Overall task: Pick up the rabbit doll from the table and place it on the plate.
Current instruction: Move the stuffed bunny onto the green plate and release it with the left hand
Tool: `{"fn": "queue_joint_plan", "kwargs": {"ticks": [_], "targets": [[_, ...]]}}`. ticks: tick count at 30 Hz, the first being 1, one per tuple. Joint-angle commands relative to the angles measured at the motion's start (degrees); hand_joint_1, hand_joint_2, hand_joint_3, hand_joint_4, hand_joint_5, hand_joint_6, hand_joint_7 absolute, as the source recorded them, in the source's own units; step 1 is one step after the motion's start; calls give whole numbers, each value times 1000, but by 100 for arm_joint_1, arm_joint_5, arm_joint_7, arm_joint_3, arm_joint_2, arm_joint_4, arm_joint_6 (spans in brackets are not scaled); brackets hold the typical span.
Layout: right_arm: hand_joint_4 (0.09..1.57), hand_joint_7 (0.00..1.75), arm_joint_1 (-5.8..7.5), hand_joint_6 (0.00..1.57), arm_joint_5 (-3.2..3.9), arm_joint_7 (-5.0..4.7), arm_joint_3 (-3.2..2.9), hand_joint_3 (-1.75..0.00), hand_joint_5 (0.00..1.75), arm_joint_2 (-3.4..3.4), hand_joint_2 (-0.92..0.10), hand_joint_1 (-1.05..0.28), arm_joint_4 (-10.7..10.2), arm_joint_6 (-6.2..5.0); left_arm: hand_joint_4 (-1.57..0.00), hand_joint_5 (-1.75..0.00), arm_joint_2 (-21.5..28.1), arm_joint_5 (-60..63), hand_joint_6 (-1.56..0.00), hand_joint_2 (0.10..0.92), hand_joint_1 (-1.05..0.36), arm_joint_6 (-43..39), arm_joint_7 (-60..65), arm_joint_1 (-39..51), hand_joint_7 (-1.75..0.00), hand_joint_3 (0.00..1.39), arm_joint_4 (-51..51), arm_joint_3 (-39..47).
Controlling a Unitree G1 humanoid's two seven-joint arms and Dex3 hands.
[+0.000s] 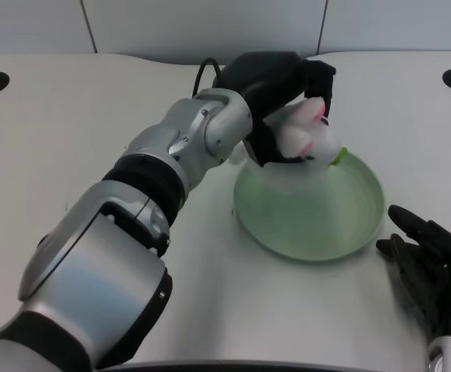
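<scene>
Rabbit doll (309, 132): white, with pink at the ears and face and a small green part low on its side. I see it held over the far rim of the plate (342, 225), seemingly above the rim and not yet resting in the basin, though contact is hard to judge from my one head camera.

Left hand (276, 97): black, wrapped over the doll from the far-left side of the plate, fingers curled around the soft body; it grips the doll. Part of the doll is hidden under the palm, so I cannot tell how deep the hold goes.

Plate: pale green, round, shallow, lying flat on the white table (70, 116). Its near half is bare.

Right hand (431, 260): black, lying flat on the table just beside the plate's near-right rim, holding nothing.

Risks, as I judge them:
- Release too close to the far rim. The doll sits over the plate's edge, not its middle, so letting go now could leave it straddling the rim or tipping off onto the table beyond the plate.
- Soft, rounded body. It may roll on the sloped inner wall once freed.
- Fabric catching on the fingers as they spread, dragging the doll back out of the plate.
- Forearm pressing down on the plate's left rim and tipping or sliding it.
</scene>
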Motion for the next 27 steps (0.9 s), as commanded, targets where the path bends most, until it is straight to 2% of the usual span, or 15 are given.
{"fn": "queue_joint_plan", "kwargs": {"ticks": [1,5,7,9,10,11,12,13,14,16,17,19,21,23,27], "targets": [[694,20,96,941,3,4,-5,-296,788,-81,-921,-282,-36,-45,-1095,-1746,-92,120,-963,187,-193,134,85,-58,-1746,1392,72,-133],[673,19,122,940,-15,9,21,-304,798,-80,-921,-309,-78,2,-1076,-1746,-203,195,-950,199,-233,282,43,-30,-1746,1378,105,-232],[663,19,134,940,31,33,5,-301,803,-50,-921,-310,-109,24,-1030,-1746,-201,281,-916,198,-253,325,89,-9,-1746,1361,118,-329],[661,19,145,941,-18,-26,27,-296,810,-59,-921,-295,-108,-24,-1002,-1746,-194,305,-883,236,-286,388,56,4,-1746,1290,130,-348],[664,18,153,938,-19,-17,31,-297,815,-59,-921,-294,-111,-29,-948,-1746,-192,276,-821,314,-383,443,-48,5,-1746,1116,146,-328],[669,15,161,934,-19,-11,36,-300,821,-59,-921,-302,-116,-26,-845,-1746,-192,252,-708,508,-525,487,-130,4,-1746,719,156,-315],[673,14,161,932,20,26,20,-302,826,-47,-921,-309,-116,-15,-745,-1746,-190,227,-611,652,-617,535,-241,-6,-1746,429,166,-303],[682,15,165,933,39,43,13,-300,834,-41,-921,-318,-116,-12,-486,-1676,-177,247,-440,757,-738,575,-344,-26,-1611,210,176,-332],[686,14,166,933,54,59,7,-298,837,-37,-921,-319,-114,-19,-356,-1556,-149,307,-351,802,-807,579,-425,-48,-1439,116,181,-396],[682,16,166,938,67,49,-4,-293,836,-22,-921,-324,-124,16,-85,-1165,-96,388,-112,848,-877,545,-509,-66,-1038,27,178,-488],[678,17,165,939,79,62,-13,-291,834,-15,-921,-321,-121,-6,-43,-1032,-76,421,-64,852,-888,528,-515,-68,-930,14,172,-530],[667,17,166,941,68,76,-12,-291,833,-19,-921,-299,-114,-45,-8,-715,-62,466,-13,868,-912,535,-515,-72,-676,7,164,-590],[657,17,158,940,168,161,-64,-297,836,20,-921,-307,-126,20,-1,-432,-65,524,-3,883,-925,571,-517,-81,-473,7,159,-654],[665,20,143,947,178,131,-90,-277,845,42,-921,-305,-101,-30,0,-249,-63,548,0,893,-926,580,-518,-84,-362,6,158,-685],[684,18,116,946,24,-53,-42,-278,850,-35,-921,-287,4,-96,1,-47,-67,532,1,903,-956,603,-536,-89,-174,5,168,-677]]}}
